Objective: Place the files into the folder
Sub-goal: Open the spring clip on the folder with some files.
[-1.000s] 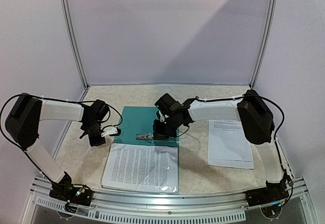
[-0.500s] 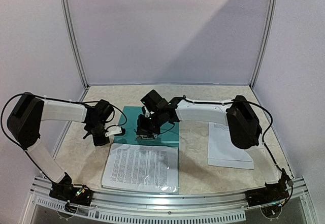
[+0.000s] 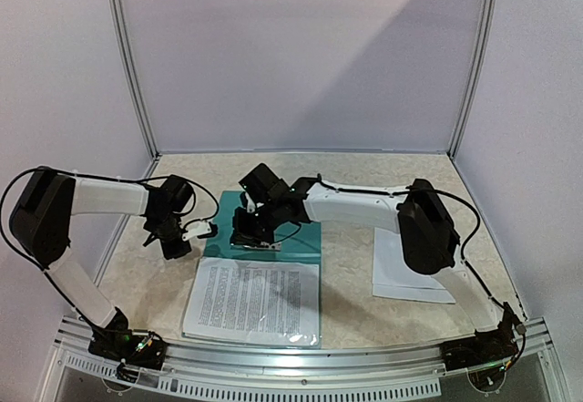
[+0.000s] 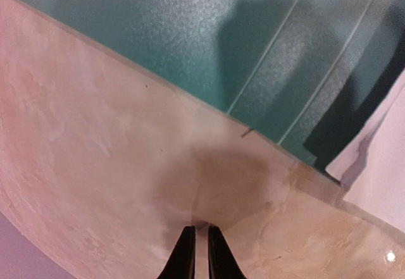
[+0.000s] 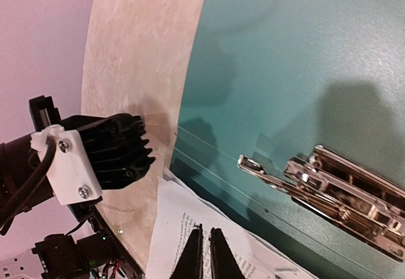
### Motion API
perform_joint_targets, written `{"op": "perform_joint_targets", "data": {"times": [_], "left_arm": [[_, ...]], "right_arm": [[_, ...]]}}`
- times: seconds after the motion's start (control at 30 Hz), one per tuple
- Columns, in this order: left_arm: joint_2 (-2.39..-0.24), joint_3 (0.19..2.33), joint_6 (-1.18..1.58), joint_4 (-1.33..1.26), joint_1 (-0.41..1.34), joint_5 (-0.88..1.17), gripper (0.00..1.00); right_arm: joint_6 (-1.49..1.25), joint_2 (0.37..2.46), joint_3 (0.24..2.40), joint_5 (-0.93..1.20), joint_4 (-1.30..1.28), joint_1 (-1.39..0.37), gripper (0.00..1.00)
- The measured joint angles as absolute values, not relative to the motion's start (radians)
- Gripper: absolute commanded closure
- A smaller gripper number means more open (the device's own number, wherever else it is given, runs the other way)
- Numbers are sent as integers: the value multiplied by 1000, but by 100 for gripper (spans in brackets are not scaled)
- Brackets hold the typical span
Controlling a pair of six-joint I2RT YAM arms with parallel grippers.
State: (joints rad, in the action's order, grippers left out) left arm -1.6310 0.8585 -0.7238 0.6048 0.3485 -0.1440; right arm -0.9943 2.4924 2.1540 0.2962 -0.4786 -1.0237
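The teal folder (image 3: 290, 220) lies open on the table with its silver clip (image 3: 259, 245) showing; it also shows in the right wrist view (image 5: 304, 70). A stack of printed files (image 3: 255, 300) lies on the folder's near half. A second printed file (image 3: 410, 270) lies to the right. My right gripper (image 3: 244, 236) hovers shut and empty over the folder's left part; in its wrist view (image 5: 204, 231) the tips sit over the paper's corner (image 5: 180, 222), left of the clip (image 5: 329, 187). My left gripper (image 3: 178, 249) is shut and empty over bare table beside the folder's left edge (image 4: 190, 45).
The marbled table (image 3: 364, 311) is walled in by white panels on the left, back and right. A metal rail (image 3: 301, 365) runs along the near edge between the two arm bases. The left gripper's black and white body (image 5: 95, 155) shows close by in the right wrist view.
My right arm has swung left across the folder, from right of the clip to its left end. The left gripper has shifted only slightly.
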Motion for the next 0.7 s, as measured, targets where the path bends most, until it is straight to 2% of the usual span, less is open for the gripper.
{"op": "perform_joint_targets", "data": {"times": [0.13,0.2,0.3,0.43,0.5,0.6,0.7], "left_arm": [[-1600,873,-724,647,345,-146,82],[-1579,898,-726,674,343,-147,76],[-1545,967,-718,722,339,-148,71],[-1531,1099,-704,803,339,-136,63],[-1533,1169,-698,842,348,-120,58],[-1560,1318,-675,910,396,-113,54],[-1629,1480,-661,956,507,-123,50]], "right_arm": [[-890,2394,2090,208,-603,-1000,68],[-828,2242,1946,131,-669,-976,59],[-778,1925,1655,51,-717,-879,52],[-754,1530,1297,36,-717,-578,40],[-736,1423,1172,37,-710,-403,36],[-685,1363,1035,43,-728,-213,34],[-622,1365,971,60,-742,-105,34]]}}
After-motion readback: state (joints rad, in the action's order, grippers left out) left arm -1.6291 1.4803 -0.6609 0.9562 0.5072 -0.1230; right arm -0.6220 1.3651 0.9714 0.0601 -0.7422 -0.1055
